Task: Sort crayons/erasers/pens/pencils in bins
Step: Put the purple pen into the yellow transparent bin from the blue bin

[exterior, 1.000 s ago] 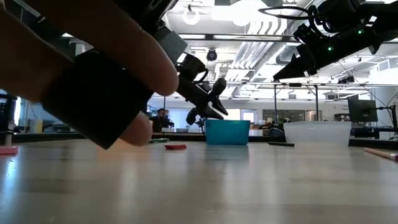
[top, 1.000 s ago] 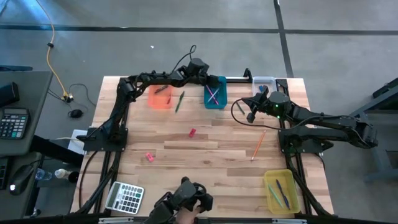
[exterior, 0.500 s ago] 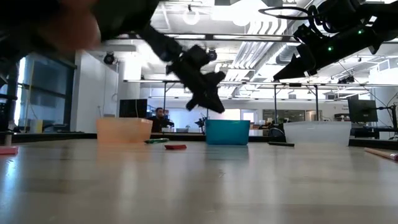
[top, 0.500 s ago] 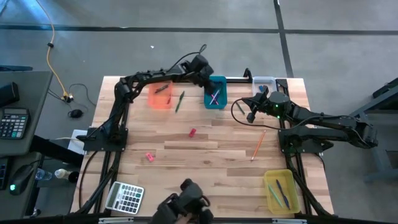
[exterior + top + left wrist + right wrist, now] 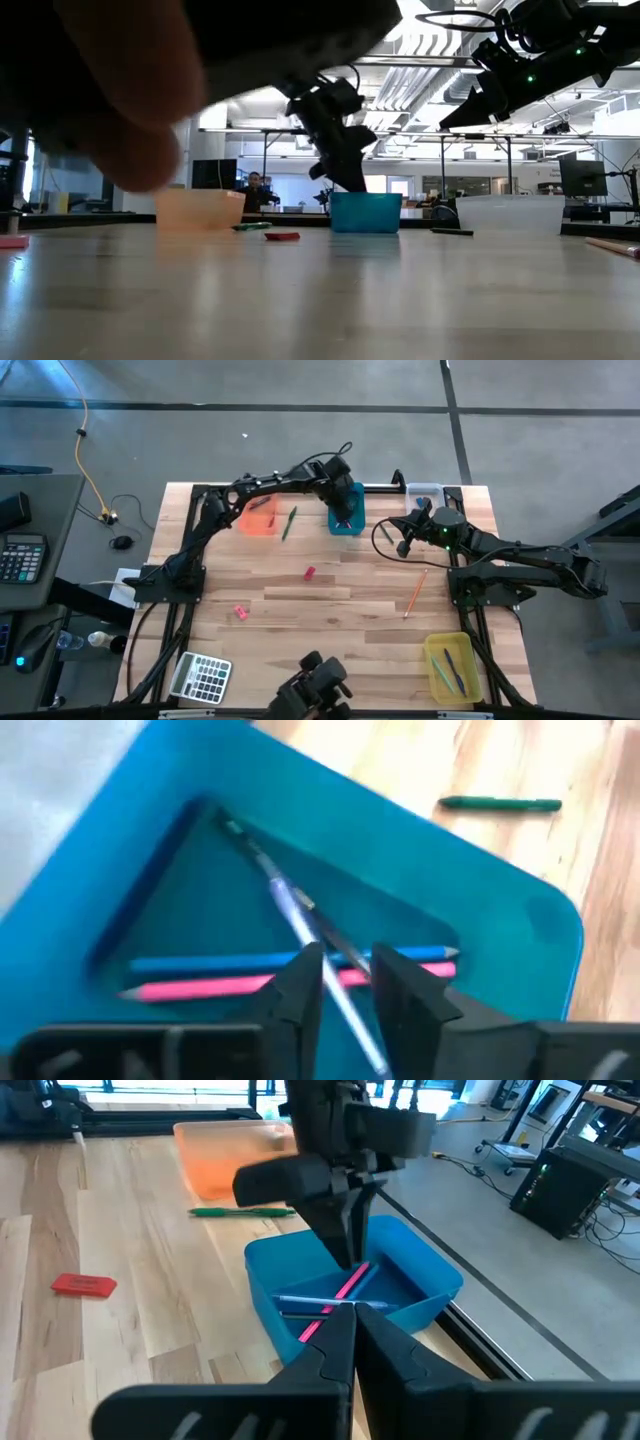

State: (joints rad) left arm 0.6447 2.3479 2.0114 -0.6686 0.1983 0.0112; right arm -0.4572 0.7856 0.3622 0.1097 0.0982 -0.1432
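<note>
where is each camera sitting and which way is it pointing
High view: above the table, looking straight down; both arms show, left gripper over the teal bin.
Low view: at tabletop height, looking level across; arms hang from above, a blurred dark shape blocks the near left.
Left wrist view: looks into the teal bin past its own fingers.
Right wrist view: past the right gripper toward that bin.
All four share the teal bin.

- No legible text, label, brand, number or sign in any view.
- Grey keypad calculator on the wooden table: keys show, markings too small to read.
- Second dark calculator on the side desk: unreadable too.
</note>
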